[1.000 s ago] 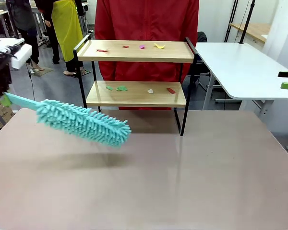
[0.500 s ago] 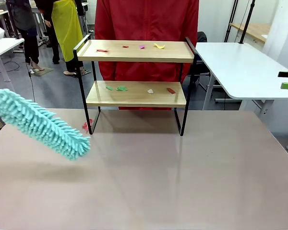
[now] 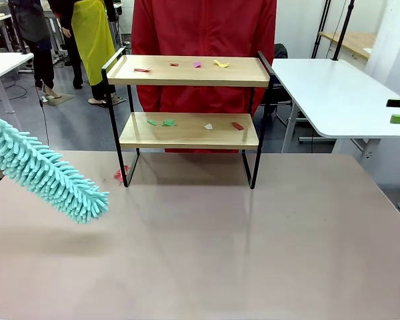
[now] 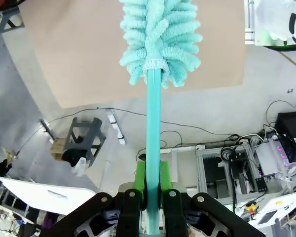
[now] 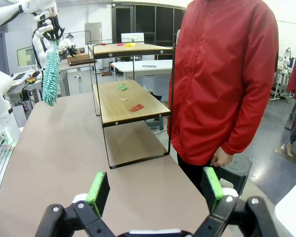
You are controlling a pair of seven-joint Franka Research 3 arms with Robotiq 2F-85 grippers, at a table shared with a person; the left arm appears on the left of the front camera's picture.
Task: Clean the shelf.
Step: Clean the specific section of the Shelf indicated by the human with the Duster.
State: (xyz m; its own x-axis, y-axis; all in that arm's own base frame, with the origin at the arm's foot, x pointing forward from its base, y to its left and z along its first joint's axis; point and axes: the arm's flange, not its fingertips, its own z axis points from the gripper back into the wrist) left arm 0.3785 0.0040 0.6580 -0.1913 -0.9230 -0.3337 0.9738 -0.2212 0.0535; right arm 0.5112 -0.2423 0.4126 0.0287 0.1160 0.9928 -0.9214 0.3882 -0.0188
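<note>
The shelf (image 3: 240, 72) stands at the table's far side, a two-board wooden rack in a black frame. Small paper scraps (image 3: 197, 65) lie on its top board, and more scraps (image 3: 169, 123) on the lower board. A teal fluffy duster (image 3: 50, 175) hangs tilted over the table's left side, apart from the shelf. My left gripper (image 4: 152, 183) is shut on the duster's handle (image 4: 153, 123). My right gripper (image 5: 155, 190) is open and holds nothing, off the table's right end, facing the shelf (image 5: 123, 108) from the side. The duster (image 5: 52, 74) shows to the left of the shelf.
A person in a red jacket (image 3: 203, 30) stands right behind the shelf. A red scrap (image 3: 120, 175) lies on the table by the shelf's left leg. A white table (image 3: 333, 93) stands at the right. The near table surface (image 3: 240, 253) is bare.
The duster has swung left, away from the shelf, and tilts more steeply. The red scrap by the shelf's leg has come into view. The right gripper has not moved.
</note>
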